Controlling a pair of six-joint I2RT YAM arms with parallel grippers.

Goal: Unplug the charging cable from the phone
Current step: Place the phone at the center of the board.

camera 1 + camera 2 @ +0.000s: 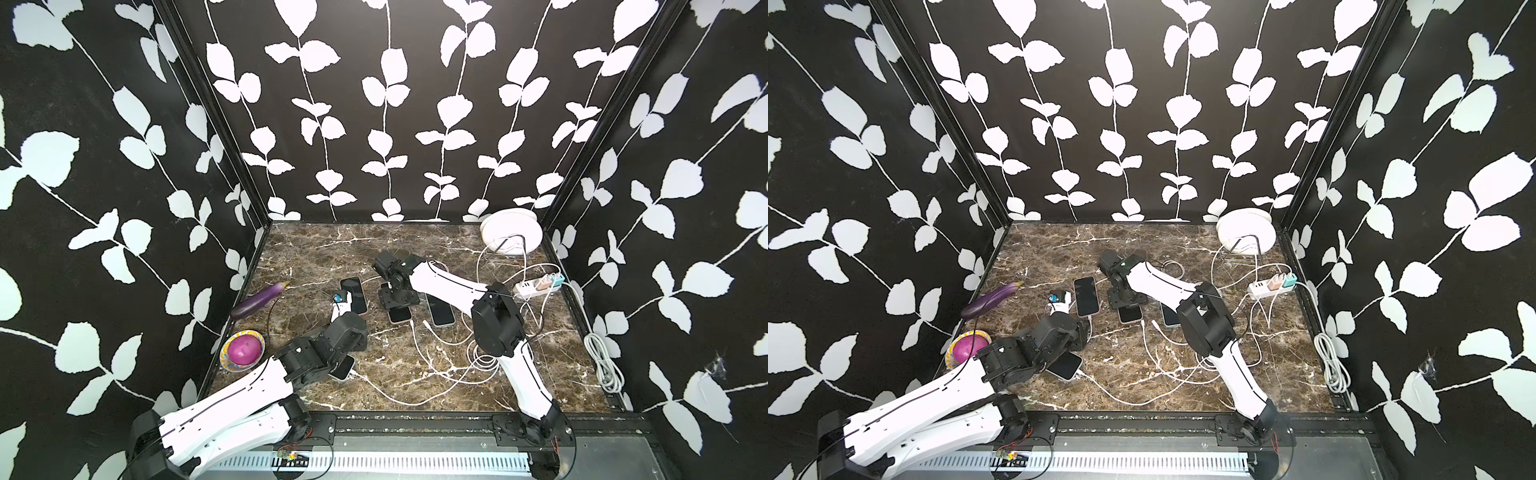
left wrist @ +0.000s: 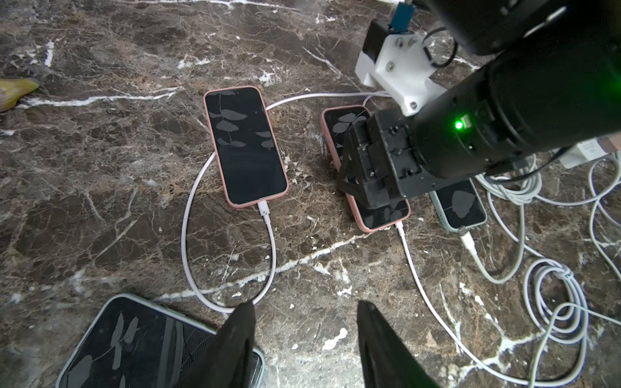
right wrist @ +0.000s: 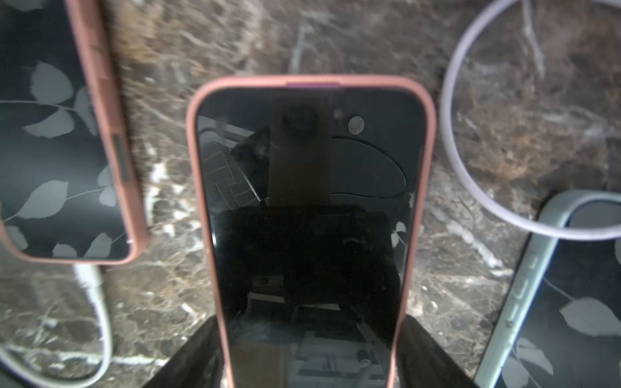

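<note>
Lying flat on the marble bench (image 1: 332, 245) are four phones, all with dark screens up. The right gripper (image 3: 312, 356) has its jaws pinching the long sides of the middle phone (image 3: 309, 188), one of two in pink cases. Its white charging cable (image 2: 400, 227) is plugged in at the end toward the robot. The left gripper (image 2: 305, 304) hovers beside the fourth phone (image 2: 134, 342), jaws spread and empty. One eggplant (image 1: 259, 299), one bowl (image 1: 243, 353) and one power strip (image 1: 536, 286) lie aside.
</note>
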